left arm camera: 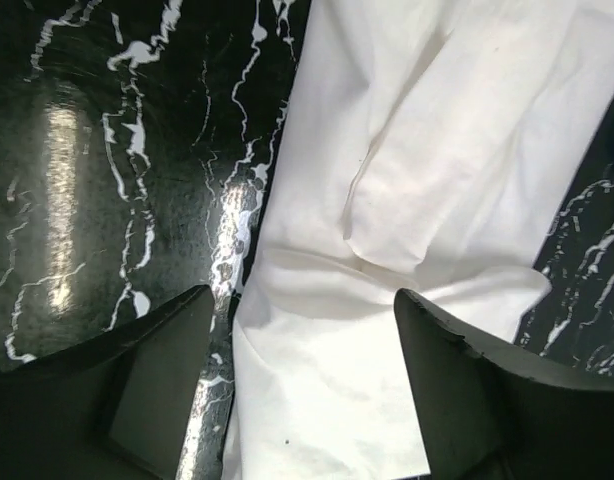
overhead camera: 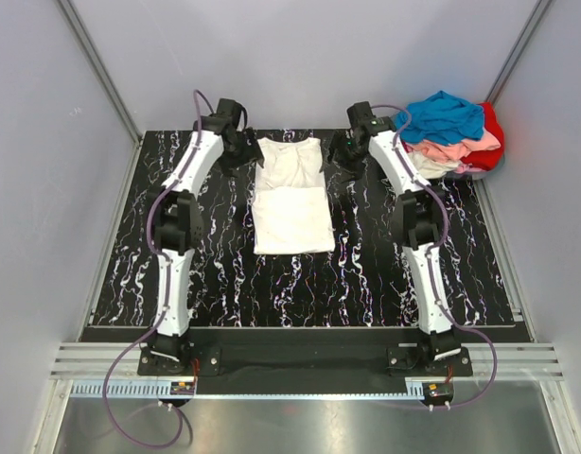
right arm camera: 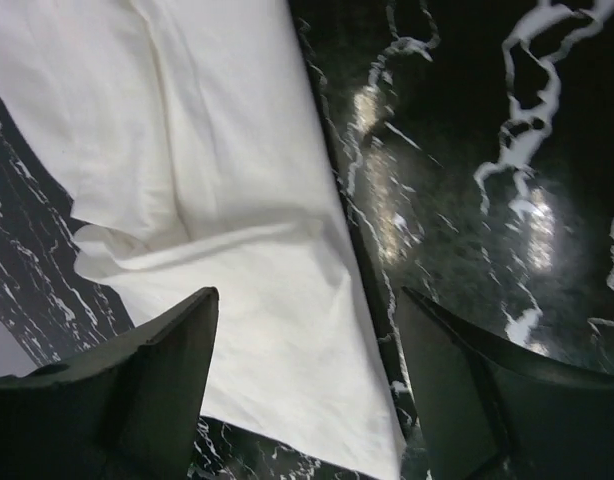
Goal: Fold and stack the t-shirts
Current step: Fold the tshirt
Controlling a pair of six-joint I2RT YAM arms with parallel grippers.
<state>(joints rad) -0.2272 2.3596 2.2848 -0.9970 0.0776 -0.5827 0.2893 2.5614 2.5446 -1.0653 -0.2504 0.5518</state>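
Note:
A cream-white t-shirt (overhead camera: 290,194) lies flat on the black marbled table, folded into a long strip with its lower part doubled up. My left gripper (overhead camera: 245,148) is open over the shirt's far left corner; the left wrist view shows the cloth (left arm camera: 387,200) between and below its fingers (left arm camera: 157,380). My right gripper (overhead camera: 340,148) is open over the far right corner; the cloth (right arm camera: 217,180) lies under its fingers (right arm camera: 157,370). Neither holds cloth. A heap of blue (overhead camera: 444,115), pink (overhead camera: 461,147), red (overhead camera: 491,137) and cream t-shirts sits at the far right corner.
The black marbled table (overhead camera: 366,274) is bounded by grey walls on three sides. Both arms reach along either side of the folded shirt. A metal rail (overhead camera: 300,364) runs along the near edge.

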